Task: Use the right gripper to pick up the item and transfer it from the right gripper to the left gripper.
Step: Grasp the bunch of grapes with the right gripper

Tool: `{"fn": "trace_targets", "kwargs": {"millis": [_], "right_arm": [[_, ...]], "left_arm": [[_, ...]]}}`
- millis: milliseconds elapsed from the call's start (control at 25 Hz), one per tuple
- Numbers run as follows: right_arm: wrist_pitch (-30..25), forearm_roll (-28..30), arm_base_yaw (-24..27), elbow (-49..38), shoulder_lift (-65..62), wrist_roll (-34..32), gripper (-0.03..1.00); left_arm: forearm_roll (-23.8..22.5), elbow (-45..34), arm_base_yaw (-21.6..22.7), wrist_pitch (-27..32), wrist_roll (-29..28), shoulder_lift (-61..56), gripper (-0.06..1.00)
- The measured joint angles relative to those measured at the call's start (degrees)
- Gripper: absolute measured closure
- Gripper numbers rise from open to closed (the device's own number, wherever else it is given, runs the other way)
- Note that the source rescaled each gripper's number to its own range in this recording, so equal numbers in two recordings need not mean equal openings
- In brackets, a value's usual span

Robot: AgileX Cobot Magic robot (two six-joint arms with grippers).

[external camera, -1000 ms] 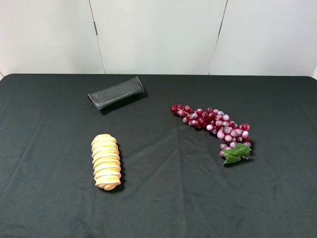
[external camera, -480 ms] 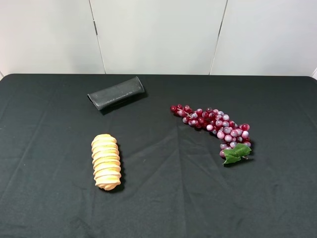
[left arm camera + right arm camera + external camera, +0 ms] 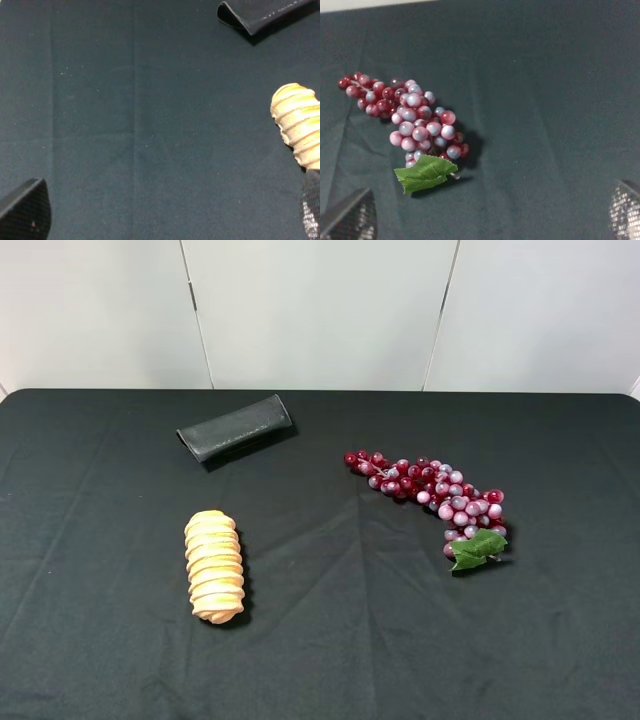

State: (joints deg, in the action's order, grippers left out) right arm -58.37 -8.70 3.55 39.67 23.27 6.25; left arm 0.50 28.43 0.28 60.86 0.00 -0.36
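Note:
The bunch of dark-red and pinkish grapes [image 3: 430, 490] with one green leaf [image 3: 477, 548] lies on the black cloth at the right of the exterior view. It also shows in the right wrist view [image 3: 412, 120], leaf end nearest the camera. My right gripper [image 3: 487, 215] is open and empty, its fingertips [image 3: 350, 220] wide apart above the cloth, short of the grapes. My left gripper [image 3: 167, 215] is open and empty over bare cloth beside the bread roll. Neither arm shows in the exterior view.
A ridged tan bread roll [image 3: 214, 566] lies at the left front, also in the left wrist view [image 3: 299, 125]. A flat black pouch [image 3: 234, 427] lies at the back left. The black-clothed table [image 3: 330, 640] ends at a white wall behind.

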Motion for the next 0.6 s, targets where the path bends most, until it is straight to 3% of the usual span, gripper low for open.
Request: {"fn": "trace_targets", "kwargs": {"millis": [280,600], "right_arm": [[0.4,-1.0,-0.4,7.9,17.8,5.6,-0.03],[2.9,-1.2,-10.6,12.1,32.9,10.0,-0.03]], "left_arm": [[0.0,0.0,0.0,0.0,0.0,0.0,-0.06],[0.0,0.0,0.0,0.0,0.0,0.0,-0.06]]}}
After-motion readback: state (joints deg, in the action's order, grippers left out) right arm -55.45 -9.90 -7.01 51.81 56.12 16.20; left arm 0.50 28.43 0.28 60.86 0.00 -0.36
